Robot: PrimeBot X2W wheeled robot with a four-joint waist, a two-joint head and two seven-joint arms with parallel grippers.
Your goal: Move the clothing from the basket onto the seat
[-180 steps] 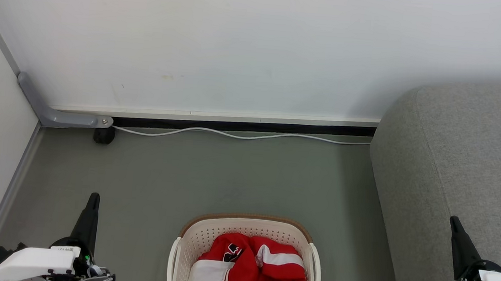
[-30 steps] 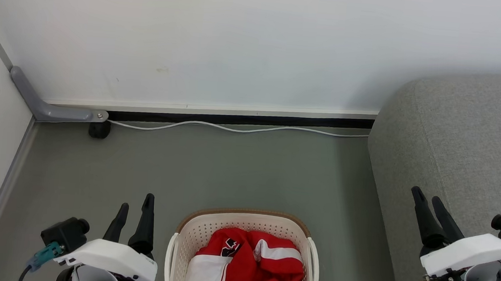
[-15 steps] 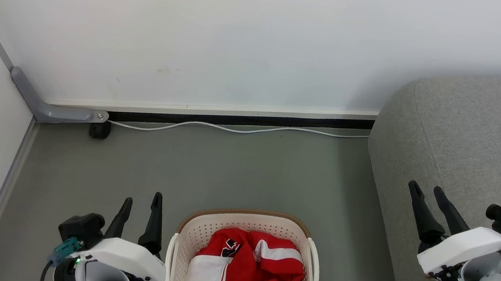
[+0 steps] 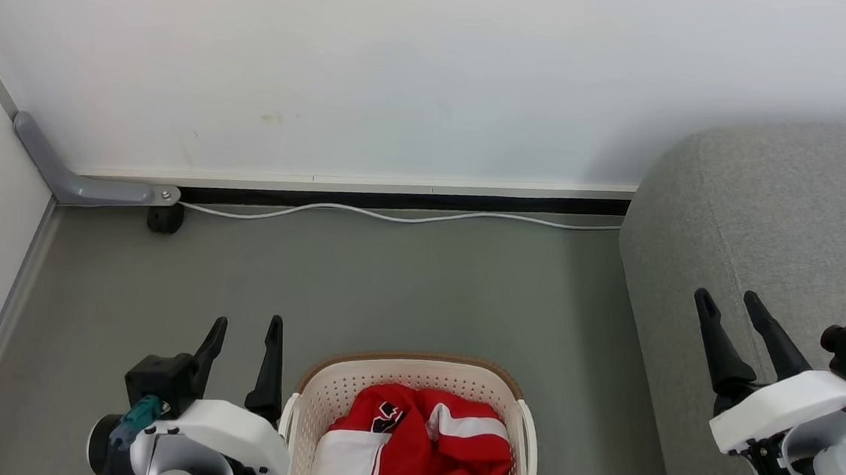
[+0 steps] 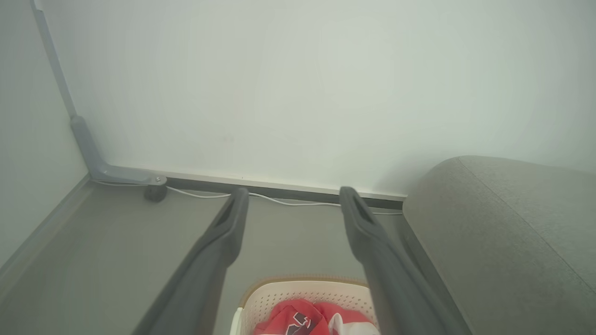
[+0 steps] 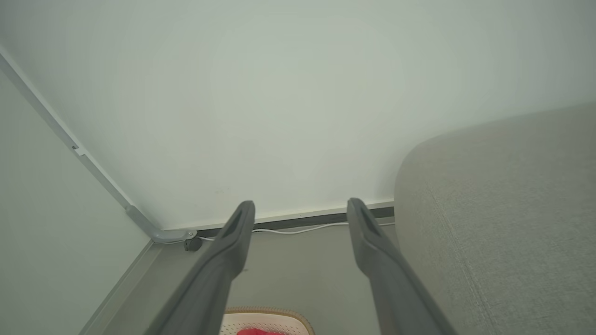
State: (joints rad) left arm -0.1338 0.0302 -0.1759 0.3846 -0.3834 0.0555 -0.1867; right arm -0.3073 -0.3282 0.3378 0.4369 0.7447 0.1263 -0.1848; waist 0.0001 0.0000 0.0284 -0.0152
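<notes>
Here, clothing [image 4: 418, 448] in the basket [image 4: 412, 378], left pincer [image 4: 249, 322] wide alongside.

Over the basket [image 4: 413, 366]: open air above the clothing [image 4: 414, 448].
Left of basket: left gripper [image 4: 249, 320] stands just beside the rim.
Floor [image 4: 404, 289] behind: free up to the wall [image 4: 405, 77] and a white cable [image 4: 394, 218].
Right side: the big seat [image 4: 787, 221] blocks the way.

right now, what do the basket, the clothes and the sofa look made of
Basket: likely moulded plastic, cream, matte, with rows of punched holes and a brown rim. Clothes: soft thin fabric, red and white, crumpled in folds; probably a synthetic sports knit, weave unclear. Sofa: light grey woven upholstery, matte, with a visible coarse texture and a seam.
</notes>
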